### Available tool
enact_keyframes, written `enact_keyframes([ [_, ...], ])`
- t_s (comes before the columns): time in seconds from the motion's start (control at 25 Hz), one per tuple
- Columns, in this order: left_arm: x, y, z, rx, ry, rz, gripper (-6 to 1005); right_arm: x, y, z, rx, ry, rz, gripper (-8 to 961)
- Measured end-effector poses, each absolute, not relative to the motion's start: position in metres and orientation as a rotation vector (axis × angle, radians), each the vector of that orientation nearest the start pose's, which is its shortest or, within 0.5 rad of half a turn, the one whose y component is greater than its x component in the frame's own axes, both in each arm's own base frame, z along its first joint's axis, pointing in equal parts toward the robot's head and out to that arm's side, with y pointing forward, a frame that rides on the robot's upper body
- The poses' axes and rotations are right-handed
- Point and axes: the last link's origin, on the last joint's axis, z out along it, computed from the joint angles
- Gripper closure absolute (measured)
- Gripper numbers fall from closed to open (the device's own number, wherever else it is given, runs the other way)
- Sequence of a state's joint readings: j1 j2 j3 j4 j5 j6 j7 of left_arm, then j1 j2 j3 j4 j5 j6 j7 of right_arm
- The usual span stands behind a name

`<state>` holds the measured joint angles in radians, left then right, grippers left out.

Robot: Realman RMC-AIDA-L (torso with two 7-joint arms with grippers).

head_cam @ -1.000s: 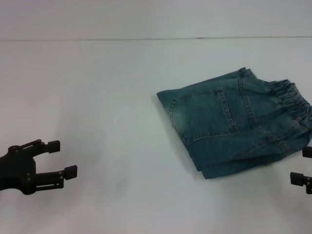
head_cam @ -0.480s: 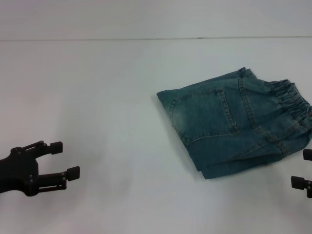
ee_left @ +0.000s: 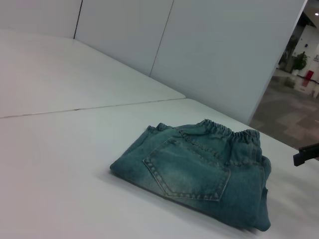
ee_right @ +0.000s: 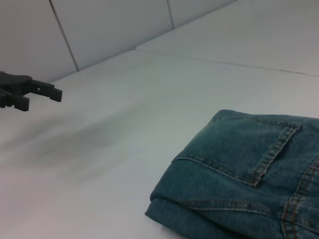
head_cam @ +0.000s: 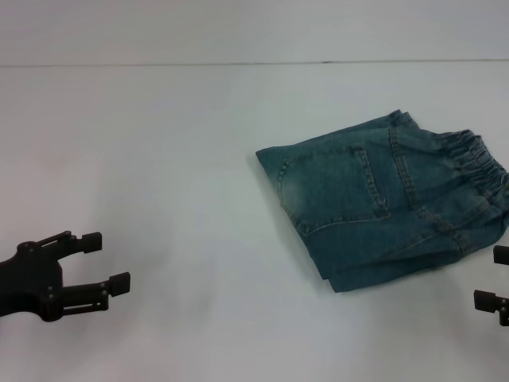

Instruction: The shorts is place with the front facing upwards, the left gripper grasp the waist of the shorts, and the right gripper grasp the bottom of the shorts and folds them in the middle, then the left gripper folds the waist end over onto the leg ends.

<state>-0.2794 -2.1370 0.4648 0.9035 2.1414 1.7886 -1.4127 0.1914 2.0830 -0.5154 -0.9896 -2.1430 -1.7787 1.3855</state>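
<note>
- The white table (head_cam: 159, 159) is taking up nearly the whole head view, with a thin seam running across its far part.
- The shorts (head_cam: 382, 199) are lying folded on the right half of the table, a stitched back pocket (head_cam: 334, 187) facing up. The gathered elastic waistband (head_cam: 477, 159) is sitting at the end farthest to the right, and the folded edge is pointing toward the table's middle. Several denim layers are stacking at the near edge. The left wrist view is showing the same bundle (ee_left: 199, 174), pocket up, waistband at its far side.
- The left gripper (head_cam: 99, 261) is hanging low over the near left part of the table, well apart from the shorts; its jaws are standing spread, with nothing between them.
- The right gripper (head_cam: 495, 277) is peeking in at the near right edge, just beside the near corner of the shorts but not touching them; its two fingertips are standing apart, holding nothing.
</note>
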Motion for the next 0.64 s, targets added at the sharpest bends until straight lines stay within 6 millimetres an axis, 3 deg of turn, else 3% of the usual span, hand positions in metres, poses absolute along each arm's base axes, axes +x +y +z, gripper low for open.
enact_keyframes([
  [0.64, -0.3214, 0.2457, 0.0386, -2.603, -0.820, -0.661, 61, 0.3469, 0.2254, 0.0646, -2.579, 0.784, 0.488, 22],
])
